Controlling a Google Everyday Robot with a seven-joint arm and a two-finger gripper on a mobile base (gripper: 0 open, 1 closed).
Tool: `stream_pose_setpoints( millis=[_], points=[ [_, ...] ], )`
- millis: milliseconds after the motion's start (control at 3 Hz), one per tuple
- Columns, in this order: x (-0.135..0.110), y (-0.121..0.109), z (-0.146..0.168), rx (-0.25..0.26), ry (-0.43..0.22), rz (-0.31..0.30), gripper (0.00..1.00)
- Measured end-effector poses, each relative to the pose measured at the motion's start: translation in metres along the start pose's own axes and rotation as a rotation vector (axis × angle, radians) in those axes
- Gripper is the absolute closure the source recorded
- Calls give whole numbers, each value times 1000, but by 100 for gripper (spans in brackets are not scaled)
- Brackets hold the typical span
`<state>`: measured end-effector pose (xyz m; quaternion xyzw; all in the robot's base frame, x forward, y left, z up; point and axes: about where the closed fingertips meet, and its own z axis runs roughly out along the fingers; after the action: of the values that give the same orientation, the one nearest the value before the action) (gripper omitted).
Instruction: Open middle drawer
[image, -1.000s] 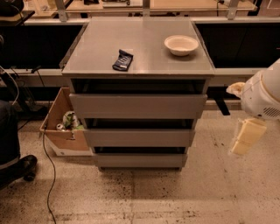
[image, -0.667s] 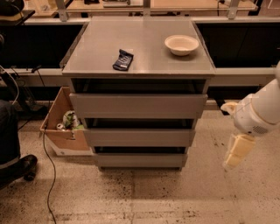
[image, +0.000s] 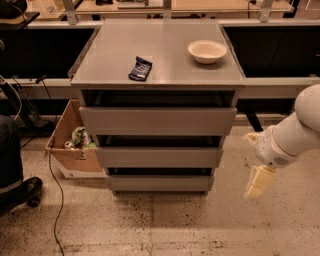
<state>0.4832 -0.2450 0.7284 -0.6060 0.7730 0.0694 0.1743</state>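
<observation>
gripper: the gripper (image: 259, 182) hangs off to the right of the cabinet (image: 100, 60), down around bottom-drawer level and touching nothing. It's spread wide open.
what moved: the arm has dropped lower and slid left toward the cabinet compared with a second ago.
middle drawer: the middle drawer (image: 159, 156) sits between the tall top drawer (image: 157, 121) and the thin bottom drawer (image: 159, 182). Its front is in the same spot as before.
on top: white bowl (image: 207, 50) back right, dark packet (image: 140, 68) nearer the left front. Neither has budged.
left side: cardboard box (image: 70, 145) on the floor beside the cabinet.
</observation>
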Motion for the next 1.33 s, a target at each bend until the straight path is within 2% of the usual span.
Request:
stream_pose_setpoints(
  millis=[333, 1000, 1333],
  points=[
    [-1, -5, 11, -6, -39, 30, 0],
    [2, -49, 102, -3, -151, 105, 0],
    [2, -60, 151, -12, -192, 129, 0]
  ],
)
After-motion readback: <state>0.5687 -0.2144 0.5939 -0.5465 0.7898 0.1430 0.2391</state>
